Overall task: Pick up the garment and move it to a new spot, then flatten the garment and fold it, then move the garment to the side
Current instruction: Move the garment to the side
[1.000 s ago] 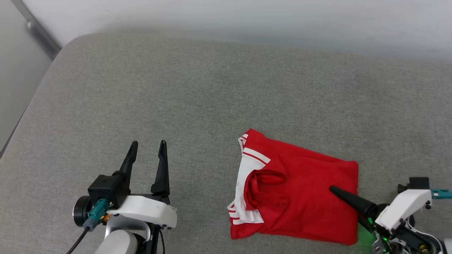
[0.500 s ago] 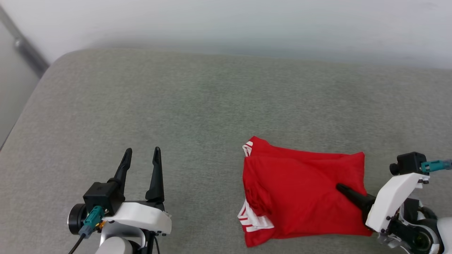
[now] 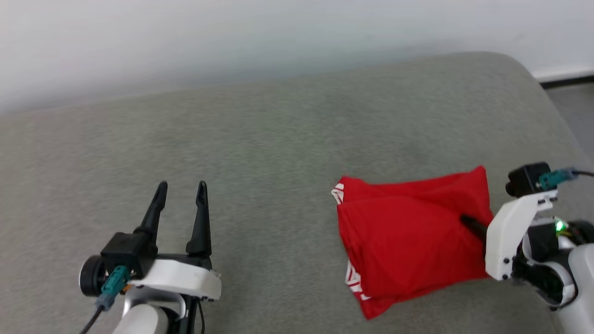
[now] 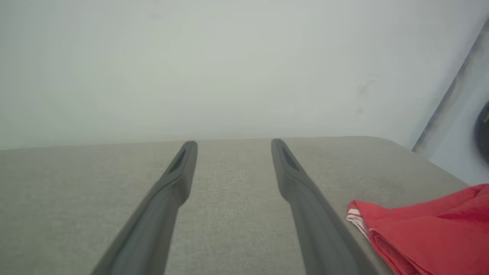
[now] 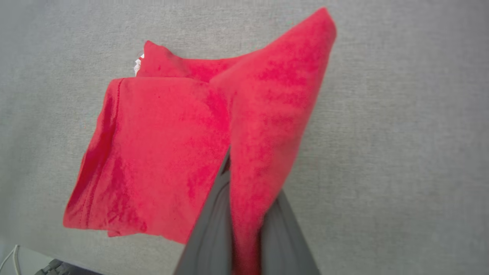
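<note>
2 right gripper (image 5: 244,198) fingers (image 5: 208,236) clamp garment (image 5: 160,145), tips buried in fold

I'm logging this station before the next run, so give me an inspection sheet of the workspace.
Surface: grey fabric cushion, rounded corner at far right.
Job's things: red garment, folded, lying on the cushion, right edge pinched.
Clutter: nothing seen.
Grippers: left gripper open, holding nothing; right gripper shut on the garment.
Cables: teal connector with dark cable at left wrist; second teal connector at right wrist.
Surroundings: pale wall behind; dark baseboard at far right.
</note>
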You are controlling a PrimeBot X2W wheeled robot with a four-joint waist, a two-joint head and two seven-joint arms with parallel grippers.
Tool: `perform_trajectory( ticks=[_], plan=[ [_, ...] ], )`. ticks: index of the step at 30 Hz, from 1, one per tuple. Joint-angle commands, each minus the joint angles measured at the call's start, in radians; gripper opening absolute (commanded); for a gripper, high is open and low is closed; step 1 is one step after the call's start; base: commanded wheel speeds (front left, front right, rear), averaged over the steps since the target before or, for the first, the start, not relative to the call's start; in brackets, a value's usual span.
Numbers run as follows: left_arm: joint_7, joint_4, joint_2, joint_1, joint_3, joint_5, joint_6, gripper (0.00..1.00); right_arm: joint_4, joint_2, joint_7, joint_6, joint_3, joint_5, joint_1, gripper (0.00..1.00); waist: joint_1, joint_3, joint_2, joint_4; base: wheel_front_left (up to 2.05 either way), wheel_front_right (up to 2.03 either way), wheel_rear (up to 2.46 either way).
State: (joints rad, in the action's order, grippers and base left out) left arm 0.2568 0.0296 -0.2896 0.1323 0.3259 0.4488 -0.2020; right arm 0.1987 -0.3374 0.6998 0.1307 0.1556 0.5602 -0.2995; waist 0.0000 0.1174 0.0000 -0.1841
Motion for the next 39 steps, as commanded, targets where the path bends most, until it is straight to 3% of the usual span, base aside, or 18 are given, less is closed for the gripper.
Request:
perform_trajectory(
  ticks=[1,6,13,25,26,27,28,39],
  plan=[
    [-0.008,-0.02,-0.013,0.027,0.0,-0.012,-0.001,1.0,0.016,-0.018,-0.031,0.0,0.017,-0.035,-0.05,0.0,0.0,0.064,0.0,-0.116,0.0,0.0,0.0],
    [-0.046,-0.079,-0.046,0.098,0.002,-0.043,0.0,1.0,0.103,-0.039,-0.138,0.0,0.026,-0.101,-0.177,0.0,0.0,0.193,0.0,-0.188,0.0,0.0,0.0],
    [-0.1,-0.158,-0.084,0.189,0.01,-0.085,0.002,1.0,0.23,-0.065,-0.271,-0.001,-0.02,-0.187,-0.332,0.0,0.0,0.356,0.0,-0.225,0.0,0.0,0.0],
    [-0.174,-0.277,-0.134,0.299,0.032,-0.14,0.017,1.0,0.518,-0.083,-0.559,-0.001,-0.246,-0.319,-0.532,0.0,0.0,0.521,0.0,-0.188,0.0,0.0,0.0],
    [-0.178,-0.281,-0.134,0.304,0.034,-0.14,0.018,1.0,0.541,-0.078,-0.593,-0.001,-0.266,-0.333,-0.543,0.33,0.0,0.527,0.0,-0.182,0.0,0.0,0.0],
    [-0.181,-0.282,-0.135,0.308,0.036,-0.14,0.02,1.0,0.565,-0.068,-0.618,-0.001,-0.278,-0.348,-0.546,0.89,0.0,0.531,0.0,-0.177,0.0,0.0,0.0],
    [-0.181,-0.284,-0.135,0.31,0.038,-0.141,0.021,1.0,0.58,-0.062,-0.659,-0.001,-0.287,-0.364,-0.554,1.0,0.0,0.534,0.0,-0.172,0.0,0.0,0.0],
    [-0.154,-0.243,-0.117,0.272,0.044,-0.113,0.015,1.0,0.753,-0.059,-0.906,-0.001,-0.374,-0.501,-0.58,1.0,0.0,0.463,0.0,-0.162,0.0,0.0,0.0]
  ],
)
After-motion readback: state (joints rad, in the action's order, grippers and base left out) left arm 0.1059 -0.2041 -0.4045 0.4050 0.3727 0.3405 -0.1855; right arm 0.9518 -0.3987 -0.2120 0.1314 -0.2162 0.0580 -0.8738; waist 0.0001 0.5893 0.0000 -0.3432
